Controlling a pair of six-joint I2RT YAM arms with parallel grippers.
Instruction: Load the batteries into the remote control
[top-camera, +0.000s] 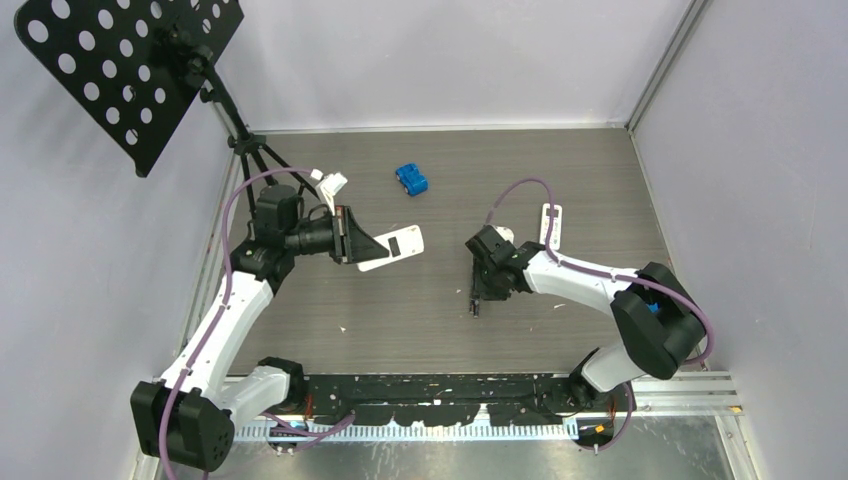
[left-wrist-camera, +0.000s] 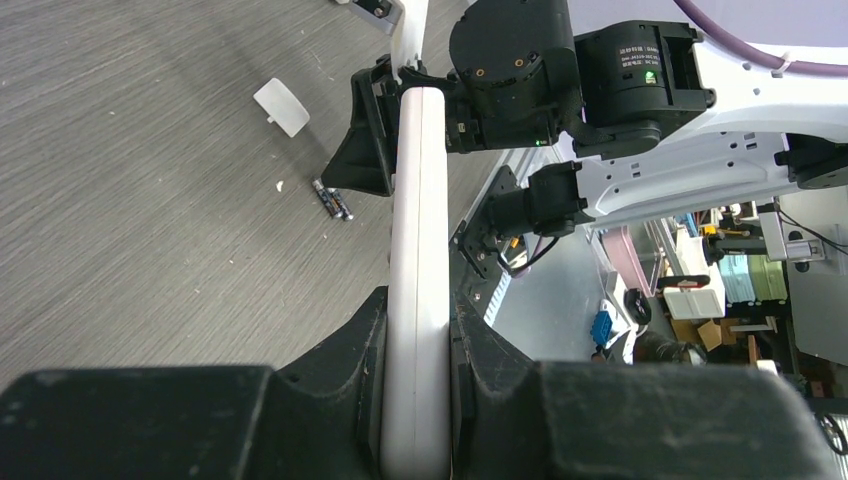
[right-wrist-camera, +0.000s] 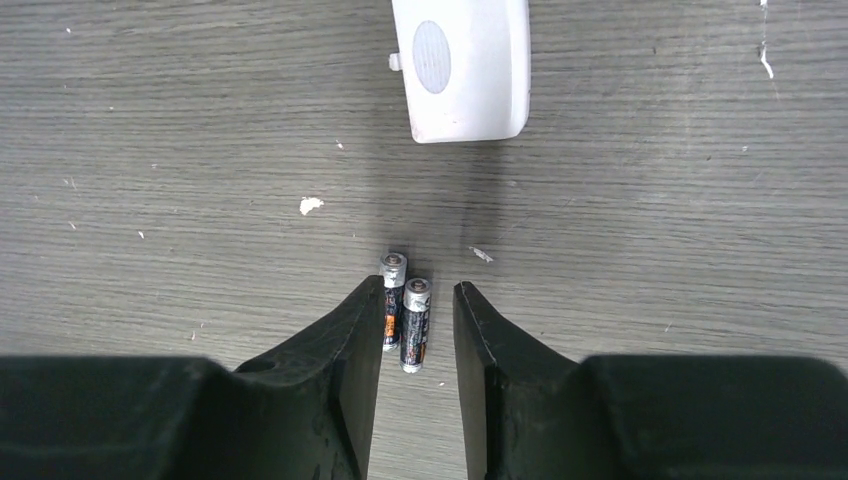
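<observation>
The left gripper (left-wrist-camera: 417, 310) is clamped on the white remote control (left-wrist-camera: 420, 190) and holds it flat off the table, presumably so its battery bay faces up. Two batteries (right-wrist-camera: 414, 322) lie side by side on the wood-grain table (right-wrist-camera: 650, 250). The right gripper (right-wrist-camera: 417, 290) stands over them with fingers parted, straddling the pair without pinching (one cell is half hidden by a finger). Beyond them lies what may be the battery cover (right-wrist-camera: 470, 90).

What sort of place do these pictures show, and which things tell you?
Probably a robotics lab test cell: a left arm and a right arm bolted to a table walled by plain panels, with cluttered equipment shelves beyond.
</observation>
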